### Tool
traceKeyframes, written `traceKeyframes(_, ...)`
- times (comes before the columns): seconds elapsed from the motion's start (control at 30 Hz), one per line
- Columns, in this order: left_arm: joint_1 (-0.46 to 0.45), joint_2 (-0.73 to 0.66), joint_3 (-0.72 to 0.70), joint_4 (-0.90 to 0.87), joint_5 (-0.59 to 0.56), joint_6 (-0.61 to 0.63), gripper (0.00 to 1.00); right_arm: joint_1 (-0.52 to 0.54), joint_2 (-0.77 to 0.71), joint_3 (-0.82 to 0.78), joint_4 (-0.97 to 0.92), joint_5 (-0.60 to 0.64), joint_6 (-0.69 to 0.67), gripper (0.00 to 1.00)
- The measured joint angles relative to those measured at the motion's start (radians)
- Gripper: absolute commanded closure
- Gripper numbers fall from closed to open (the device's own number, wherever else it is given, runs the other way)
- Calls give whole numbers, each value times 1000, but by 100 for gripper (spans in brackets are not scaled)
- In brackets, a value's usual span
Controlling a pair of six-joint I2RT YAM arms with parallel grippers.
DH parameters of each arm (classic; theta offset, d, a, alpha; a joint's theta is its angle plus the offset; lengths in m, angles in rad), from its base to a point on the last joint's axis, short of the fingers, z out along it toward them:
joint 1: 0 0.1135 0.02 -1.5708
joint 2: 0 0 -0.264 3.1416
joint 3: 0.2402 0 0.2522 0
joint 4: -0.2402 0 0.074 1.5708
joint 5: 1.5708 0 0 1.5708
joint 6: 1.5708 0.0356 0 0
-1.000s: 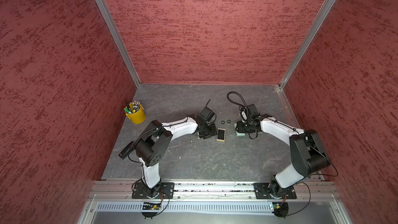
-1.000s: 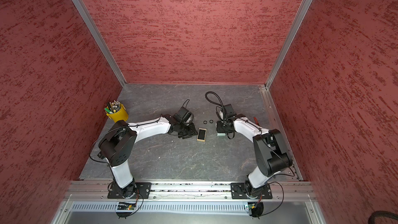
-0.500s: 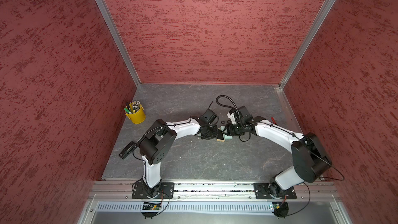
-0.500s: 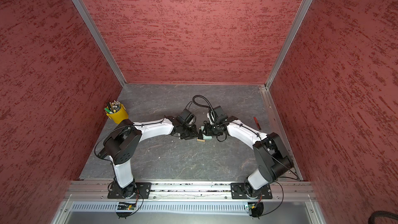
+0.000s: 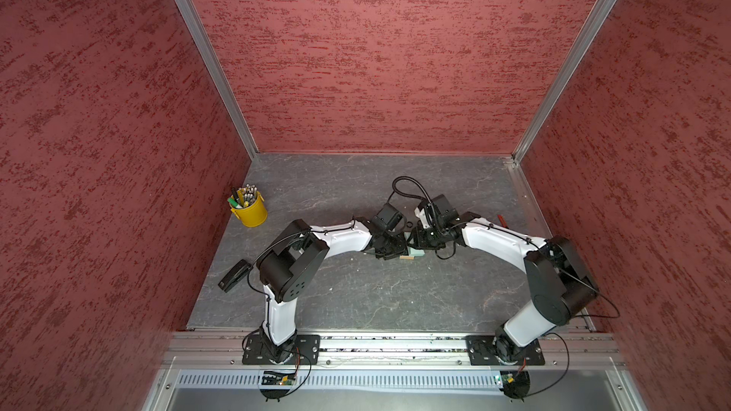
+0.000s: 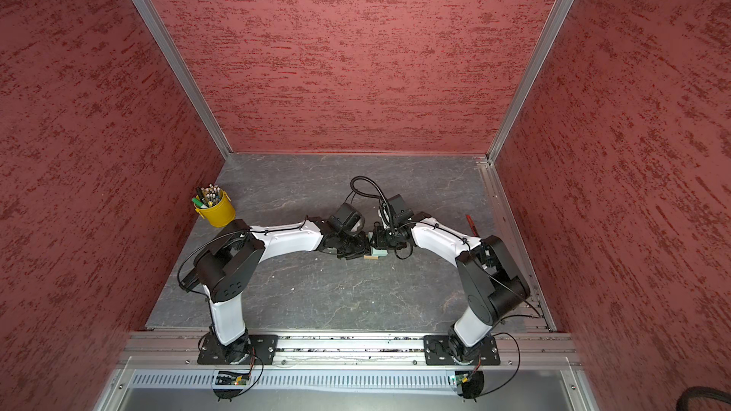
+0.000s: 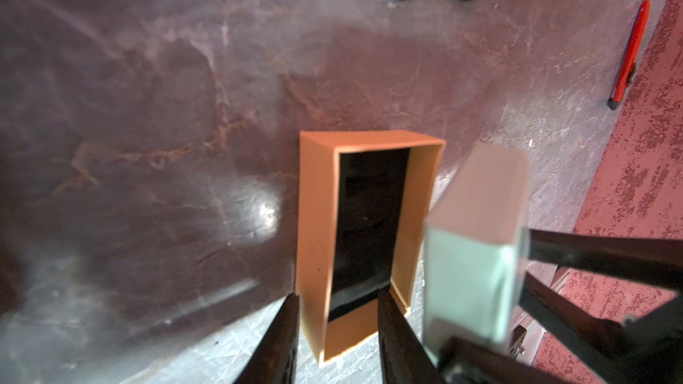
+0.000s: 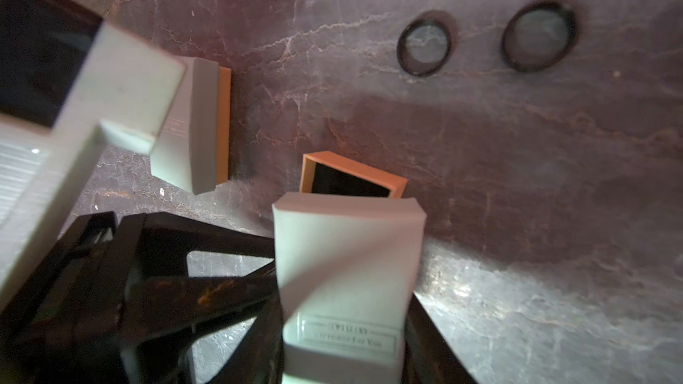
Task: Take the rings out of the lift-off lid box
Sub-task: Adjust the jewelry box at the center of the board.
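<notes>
Grey, veined worktop (image 5: pixel 356 298) between red walls. Both arms meet near its middle, so wide bare room is left toward the front rail and the rear wall.

Left pincer (image 7: pixel 338 293): fingers part-way apart, straddling the near end of the tan box base (image 7: pixel 316 216), apparently to steady it. Whether they actually press its walls cannot be told.

Right pincer (image 8: pixel 343 301): clamped across the mint-green lid (image 8: pixel 347 245), which is held raised just beside the base so that the opening is exposed.

A second mint-green box (image 8: pixel 192 123), lid on, rests near the base. A red utility knife (image 7: pixel 628 53) lies well off by the wall.

Two black rings (image 8: pixel 424 48) lie flat on the worktop, side by side and not touching. They are clear of the base's far edge, with open surface all round.

The base's black interior is too dark to show whether more rings are inside, so removal is judged partly done.
</notes>
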Motion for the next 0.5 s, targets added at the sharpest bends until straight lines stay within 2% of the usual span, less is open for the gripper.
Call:
traceKeyframes(0.23, 9, -55, -57, -2, -3, -18, 46, 0, 0, 15, -2, 16, -6, 54)
traceKeyframes(0.43, 41, -127, -90, 14, -5, -24, 45, 0, 0, 30, 2, 13, -5, 54)
traceKeyframes(0.5, 50, -134, -90, 23, -6, -24, 48, 0, 0, 32, 5, 13, -5, 54)
